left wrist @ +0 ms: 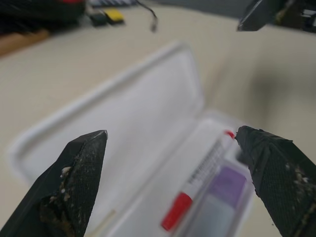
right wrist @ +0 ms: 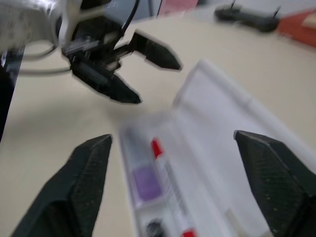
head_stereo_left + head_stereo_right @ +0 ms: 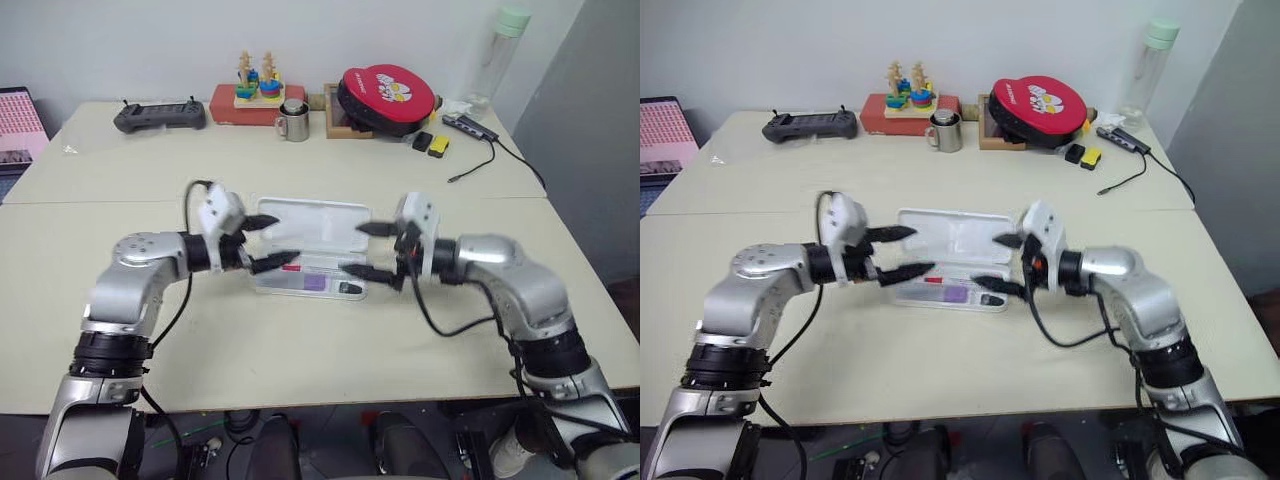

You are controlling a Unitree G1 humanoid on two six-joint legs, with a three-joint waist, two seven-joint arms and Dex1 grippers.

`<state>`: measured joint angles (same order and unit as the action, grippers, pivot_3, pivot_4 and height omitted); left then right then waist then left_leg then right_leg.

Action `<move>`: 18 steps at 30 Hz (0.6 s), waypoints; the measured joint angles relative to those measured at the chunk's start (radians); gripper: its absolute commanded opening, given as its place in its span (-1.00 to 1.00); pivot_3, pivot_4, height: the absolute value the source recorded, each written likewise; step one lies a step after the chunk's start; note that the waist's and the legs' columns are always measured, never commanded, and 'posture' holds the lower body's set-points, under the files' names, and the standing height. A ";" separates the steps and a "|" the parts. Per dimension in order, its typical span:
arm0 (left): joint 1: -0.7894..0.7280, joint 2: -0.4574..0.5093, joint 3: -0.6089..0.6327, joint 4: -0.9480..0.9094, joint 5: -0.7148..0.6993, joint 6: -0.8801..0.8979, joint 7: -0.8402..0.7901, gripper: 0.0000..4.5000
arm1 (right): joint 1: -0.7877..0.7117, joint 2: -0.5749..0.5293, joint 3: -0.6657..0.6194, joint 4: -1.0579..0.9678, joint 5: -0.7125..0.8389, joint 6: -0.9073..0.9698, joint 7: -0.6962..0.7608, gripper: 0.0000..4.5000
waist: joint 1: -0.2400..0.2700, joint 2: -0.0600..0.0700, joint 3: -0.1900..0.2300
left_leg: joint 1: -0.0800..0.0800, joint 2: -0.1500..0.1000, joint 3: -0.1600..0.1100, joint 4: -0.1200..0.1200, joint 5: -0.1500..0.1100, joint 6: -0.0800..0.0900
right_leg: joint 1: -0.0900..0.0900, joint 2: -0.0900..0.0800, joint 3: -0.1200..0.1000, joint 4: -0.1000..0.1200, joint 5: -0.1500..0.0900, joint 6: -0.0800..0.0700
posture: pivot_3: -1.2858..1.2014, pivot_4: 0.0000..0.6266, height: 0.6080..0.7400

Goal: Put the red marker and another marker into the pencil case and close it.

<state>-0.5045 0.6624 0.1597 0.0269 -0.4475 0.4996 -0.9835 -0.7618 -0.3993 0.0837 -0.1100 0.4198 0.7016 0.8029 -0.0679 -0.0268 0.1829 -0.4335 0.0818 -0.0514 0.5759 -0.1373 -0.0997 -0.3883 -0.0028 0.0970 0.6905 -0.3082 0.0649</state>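
Note:
The white pencil case (image 3: 262, 281) lies open on the table, its lid (image 3: 310, 222) flat toward the back. In its tray lie the red marker (image 1: 197, 183), white with red ends, and the purple-capped marker (image 1: 225, 189) beside it. My left gripper (image 3: 285, 240) is open, level, over the case's left end. My right gripper (image 3: 350, 249) is open too, facing it over the right end. Neither holds anything. The right wrist view shows both markers (image 2: 168, 180) in the tray and the left gripper (image 2: 129, 69) beyond.
Along the table's back edge stand a black controller (image 3: 158, 116), a red box with a wooden stacking toy (image 3: 257, 98), a metal mug (image 3: 293, 122), a red round pouch (image 3: 388, 98), a bottle (image 3: 500, 55) and a cable (image 3: 495, 150). A small black item (image 3: 349, 288) lies in the tray.

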 measured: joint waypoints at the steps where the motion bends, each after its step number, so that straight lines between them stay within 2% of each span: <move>1: 0.009 0.000 0.024 -0.010 -0.015 0.010 0.013 1.00 | -0.042 0.008 -0.006 0.039 -0.009 -0.001 -0.019 0.31 | 0.000 0.000 0.000 | 0.000 0.000 0.000 0.000 0.000 0.000 | 0.000 0.000 0.000 0.000 0.000 0.000 | 0.03 -0.52 1.00; 6: 0.036 0.002 0.102 -0.036 -0.073 0.063 0.067 1.00 | -0.198 0.065 0.007 0.303 -0.095 -0.021 -0.106 -0.16 | 0.007 0.000 0.000 | -0.001 0.000 0.001 0.000 0.000 0.000 | -0.001 0.000 0.000 -0.001 0.001 -0.003 | 0.03 -0.52 1.00; 7: 0.049 0.005 0.127 -0.052 -0.095 0.074 0.077 1.00 | -0.257 0.092 0.028 0.410 -0.133 -0.043 -0.126 -0.30 | 0.007 0.000 0.000 | -0.001 0.000 0.001 0.000 0.000 0.000 | -0.001 0.000 0.000 -0.001 0.002 -0.003 | 0.03 -0.52 1.00; 10: 0.093 0.035 0.143 -0.106 -0.116 0.080 0.072 1.00 | -0.353 0.117 0.075 0.579 -0.210 -0.105 -0.141 -0.51 | 0.007 0.000 0.000 | -0.001 0.000 0.001 -0.002 0.000 0.000 | -0.001 0.000 0.000 -0.002 0.002 -0.005 | 0.03 -0.52 1.00; 11: 0.107 0.040 0.155 -0.113 -0.123 0.083 0.077 1.00 | -0.370 0.123 0.089 0.638 -0.241 -0.137 -0.143 -0.69 | 0.011 0.000 0.000 | -0.001 0.000 0.001 -0.003 0.000 0.000 | -0.001 0.000 -0.001 -0.002 0.002 -0.006 | 0.03 -0.52 1.00; 12: 0.108 0.041 0.165 -0.114 -0.125 0.084 0.079 1.00 | -0.368 0.129 0.098 0.666 -0.247 -0.148 -0.143 -0.69 | 0.016 0.000 0.000 | -0.002 0.000 0.001 -0.003 0.000 0.000 | -0.001 0.000 -0.001 -0.003 0.001 -0.006 | 0.03 -0.52 1.00; 15: 0.131 0.046 0.205 -0.146 -0.170 0.105 0.092 1.00 | -0.399 0.165 0.112 0.799 -0.293 -0.206 -0.143 -0.97 | 0.010 0.000 0.000 | -0.002 0.000 0.001 -0.003 0.000 -0.001 | -0.001 -0.001 -0.001 -0.003 0.002 -0.006 | 0.03 -0.52 1.00; 18: 0.162 0.054 0.208 -0.174 -0.182 0.109 0.099 1.00 | -0.423 0.179 0.131 0.881 -0.330 -0.245 -0.123 -0.97 | 0.009 0.000 0.000 | -0.002 0.000 0.001 -0.003 0.000 -0.001 | -0.001 0.000 -0.001 -0.002 0.002 -0.006 | 0.03 -0.52 1.00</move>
<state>-0.3422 0.7168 0.3681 -0.1472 -0.6299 0.6088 -0.8848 -1.1851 -0.2201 0.2145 0.7713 0.0894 0.4564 0.6803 -0.0592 -0.0267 0.1834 -0.4352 0.0817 -0.0506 0.5729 -0.1378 -0.1002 -0.3898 -0.0033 0.0961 0.6882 -0.3067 0.0592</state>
